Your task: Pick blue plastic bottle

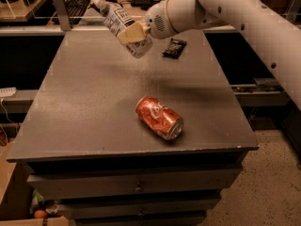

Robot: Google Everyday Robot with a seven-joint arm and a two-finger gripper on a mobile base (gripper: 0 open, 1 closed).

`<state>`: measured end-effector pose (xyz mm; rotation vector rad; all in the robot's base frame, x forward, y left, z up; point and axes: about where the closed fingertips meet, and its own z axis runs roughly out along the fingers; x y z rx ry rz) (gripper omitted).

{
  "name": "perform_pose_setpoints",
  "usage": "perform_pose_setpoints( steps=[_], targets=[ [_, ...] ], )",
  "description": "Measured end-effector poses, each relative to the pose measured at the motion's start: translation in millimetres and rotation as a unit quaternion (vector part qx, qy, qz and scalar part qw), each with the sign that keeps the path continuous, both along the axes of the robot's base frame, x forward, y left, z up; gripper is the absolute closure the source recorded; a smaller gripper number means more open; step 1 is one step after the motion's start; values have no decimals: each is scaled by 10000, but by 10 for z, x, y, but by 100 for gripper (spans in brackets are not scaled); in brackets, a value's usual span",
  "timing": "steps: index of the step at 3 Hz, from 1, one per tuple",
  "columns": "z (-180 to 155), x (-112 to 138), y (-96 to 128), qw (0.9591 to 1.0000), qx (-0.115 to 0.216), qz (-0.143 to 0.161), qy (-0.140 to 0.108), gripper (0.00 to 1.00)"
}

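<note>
The blue plastic bottle (119,23) is clear and faintly bluish, with a white label and a whitish cap pointing up-left. It hangs tilted in the air above the far part of the grey table (84,102). My gripper (133,34) is shut on the bottle's middle, with a cream finger (132,32) across it. The white arm (225,8) reaches in from the upper right.
A dented red soda can (159,117) lies on its side near the table's front centre. A small black snack packet (174,48) lies at the far right of the table. Drawers (136,187) sit below the top. A keyboard (75,6) rests on a desk behind.
</note>
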<state>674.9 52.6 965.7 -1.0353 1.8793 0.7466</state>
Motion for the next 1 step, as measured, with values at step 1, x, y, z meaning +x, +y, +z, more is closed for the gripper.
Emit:
perform_pose_setpoints(
  steps=[1],
  targets=[
    [-12,1,4,10000,-17,-1,-3,100]
  ],
)
